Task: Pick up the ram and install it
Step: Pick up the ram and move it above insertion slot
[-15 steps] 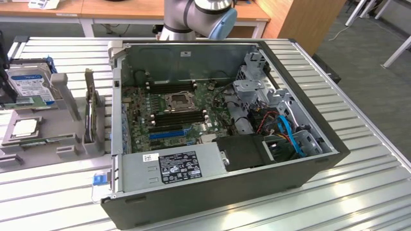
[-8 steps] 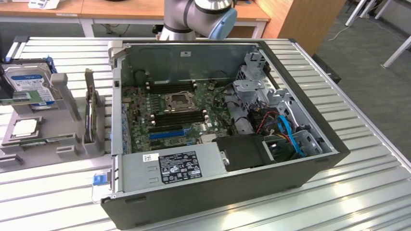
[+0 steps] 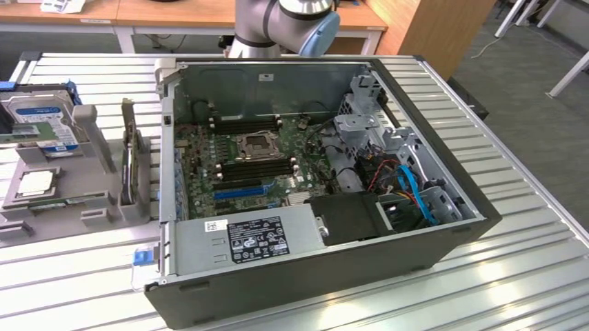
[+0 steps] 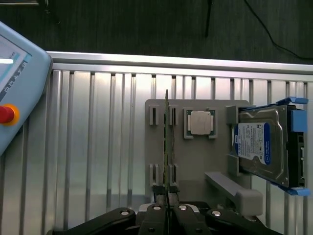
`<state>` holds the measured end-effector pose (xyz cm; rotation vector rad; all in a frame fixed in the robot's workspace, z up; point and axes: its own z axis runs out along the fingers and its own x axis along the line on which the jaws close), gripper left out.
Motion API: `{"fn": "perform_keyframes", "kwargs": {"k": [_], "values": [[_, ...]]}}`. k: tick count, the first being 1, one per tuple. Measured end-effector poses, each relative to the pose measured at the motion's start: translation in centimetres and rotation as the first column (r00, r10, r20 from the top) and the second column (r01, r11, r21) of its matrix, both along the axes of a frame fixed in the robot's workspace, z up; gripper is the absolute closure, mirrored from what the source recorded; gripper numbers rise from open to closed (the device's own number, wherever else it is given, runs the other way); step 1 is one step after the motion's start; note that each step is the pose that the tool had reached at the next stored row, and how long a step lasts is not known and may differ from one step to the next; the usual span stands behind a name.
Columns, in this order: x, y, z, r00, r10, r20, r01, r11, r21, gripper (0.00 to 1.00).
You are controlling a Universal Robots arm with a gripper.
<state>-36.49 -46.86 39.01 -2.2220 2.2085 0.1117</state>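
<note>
Nearest the wrist camera, we saw the gripper (image 4: 167, 211) with its fingers closed on the ram (image 4: 167, 142). The ram was on edge above the slots of the grey holder (image 4: 195, 161), just beside a processor (image 4: 200, 122), on the exterior view's left of the open computer case (image 3: 432, 255).
</note>
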Motion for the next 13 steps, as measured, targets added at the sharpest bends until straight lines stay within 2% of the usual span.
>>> {"fn": "perform_keyframes", "kwargs": {"k": [4, 13], "values": [[0.0, 0.0, 0.42, 1.0, 0.0, 0.0, 0.0, 1.0, 0.0, 0.88], [0.14, -0.01, 0.45, 1.0, 0.0, -0.0002, 0.0, 1.0, -0.0002, 0.88]]}}
